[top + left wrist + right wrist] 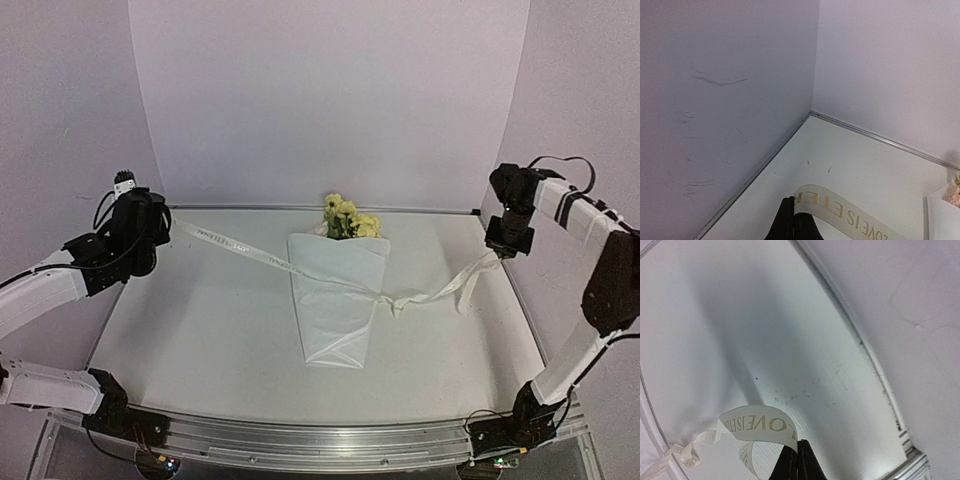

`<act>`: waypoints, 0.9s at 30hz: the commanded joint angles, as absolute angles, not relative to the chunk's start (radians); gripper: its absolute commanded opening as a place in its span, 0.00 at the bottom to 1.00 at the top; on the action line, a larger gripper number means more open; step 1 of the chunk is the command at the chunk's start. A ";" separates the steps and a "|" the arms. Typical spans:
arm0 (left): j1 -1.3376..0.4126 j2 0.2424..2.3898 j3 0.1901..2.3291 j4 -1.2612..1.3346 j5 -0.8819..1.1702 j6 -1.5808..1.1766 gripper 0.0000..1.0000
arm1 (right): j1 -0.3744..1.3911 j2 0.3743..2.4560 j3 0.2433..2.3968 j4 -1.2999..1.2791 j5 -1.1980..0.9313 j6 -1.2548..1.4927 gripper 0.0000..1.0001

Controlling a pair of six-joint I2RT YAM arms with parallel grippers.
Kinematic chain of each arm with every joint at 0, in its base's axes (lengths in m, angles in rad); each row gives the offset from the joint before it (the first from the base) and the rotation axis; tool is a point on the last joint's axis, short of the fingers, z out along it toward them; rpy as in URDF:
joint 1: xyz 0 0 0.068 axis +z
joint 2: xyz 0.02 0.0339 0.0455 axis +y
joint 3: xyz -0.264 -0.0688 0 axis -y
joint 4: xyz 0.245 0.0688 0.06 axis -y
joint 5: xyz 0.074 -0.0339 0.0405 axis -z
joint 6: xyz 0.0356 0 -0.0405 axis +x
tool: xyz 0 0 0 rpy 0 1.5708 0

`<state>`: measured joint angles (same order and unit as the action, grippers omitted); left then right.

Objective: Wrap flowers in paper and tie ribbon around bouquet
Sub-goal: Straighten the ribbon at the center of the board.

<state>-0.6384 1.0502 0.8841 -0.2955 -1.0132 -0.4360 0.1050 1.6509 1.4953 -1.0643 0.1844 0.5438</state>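
While the bouquet lies flat, the ribbon across its middle runs to both sides. Left gripper, left of it, and right gripper, right, each pinch a ribbon end

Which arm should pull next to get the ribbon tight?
Probably the right: the right pincer is shut on the ribbon, which sags loose there, while the left pincer's stretch runs straight to the bouquet.
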 commanded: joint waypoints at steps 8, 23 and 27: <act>-0.469 0.879 0.943 -0.645 -1.179 -0.710 0.00 | 0.110 1.355 1.413 -1.323 0.448 0.318 0.00; -0.370 0.934 0.738 -0.737 -1.063 -0.964 0.00 | 0.096 1.412 1.250 -1.337 0.516 0.323 0.02; -0.345 0.938 0.662 -0.688 -1.010 -0.993 0.00 | 0.064 1.477 1.265 -1.341 0.520 0.344 0.02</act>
<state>-0.3692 0.9388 0.7109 -0.7157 -1.0732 -0.9260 0.0951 1.4287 1.2552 -1.3255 0.4687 0.3194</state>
